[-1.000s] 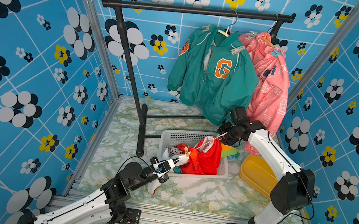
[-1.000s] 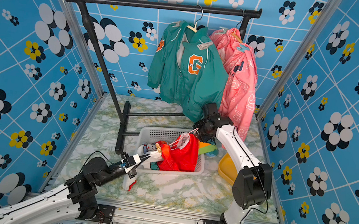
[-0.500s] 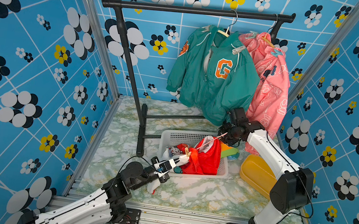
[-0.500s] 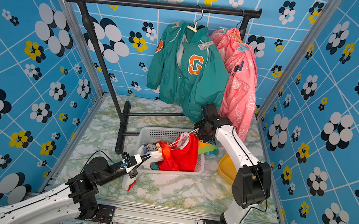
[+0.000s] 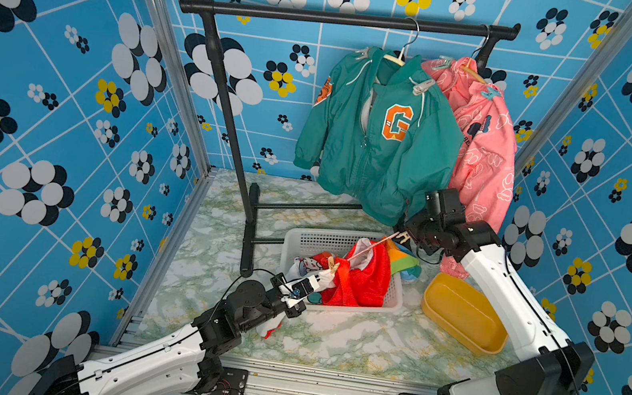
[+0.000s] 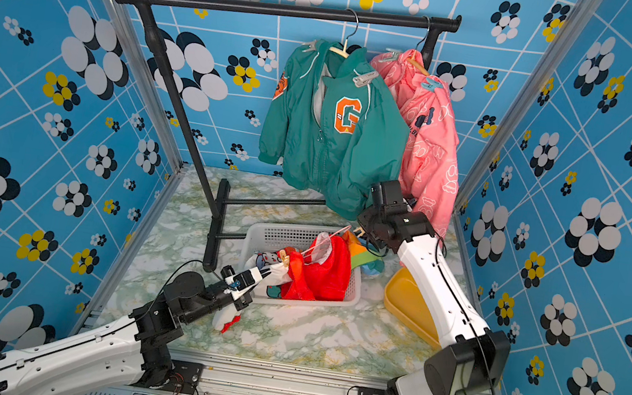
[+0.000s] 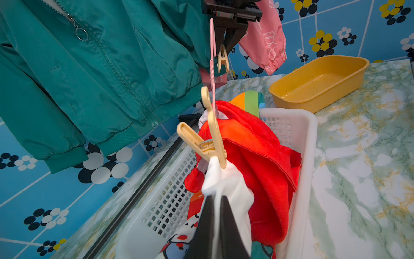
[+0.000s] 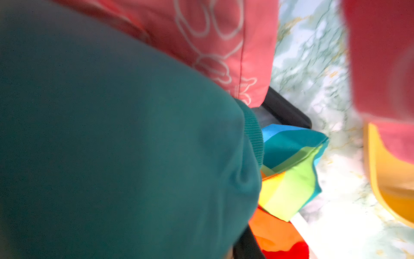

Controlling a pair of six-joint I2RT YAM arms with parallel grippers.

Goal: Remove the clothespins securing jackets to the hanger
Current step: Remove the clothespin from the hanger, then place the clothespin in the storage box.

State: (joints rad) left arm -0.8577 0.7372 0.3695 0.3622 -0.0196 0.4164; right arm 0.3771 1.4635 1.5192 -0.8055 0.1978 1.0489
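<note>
The red jacket (image 5: 362,276) with white sleeves lies in the white basket (image 5: 308,239), still on a thin pink hanger (image 7: 211,56). My left gripper (image 7: 216,198) is shut on its white sleeve (image 7: 224,179), just below a tan clothespin (image 7: 208,139) clipped there. My right gripper (image 7: 225,48) hangs over the basket's far corner, shut on another tan clothespin (image 7: 223,60) beside the hanger's end. The green jacket (image 5: 377,140) and pink jacket (image 5: 485,146) hang on the rail, with a whitish clothespin (image 5: 423,87) and a teal one (image 5: 491,91) on their shoulders. The green hem fills the right wrist view.
A yellow tub (image 5: 462,311) sits on the marble table to the right of the basket. The black rack's upright (image 5: 228,119) and foot bars (image 5: 304,205) stand behind the basket. Patterned blue walls close in on three sides.
The right gripper's jaws have closed in on the tan clothespin. The right gripper has risen a little; the left arm has stayed nearly where it was.
</note>
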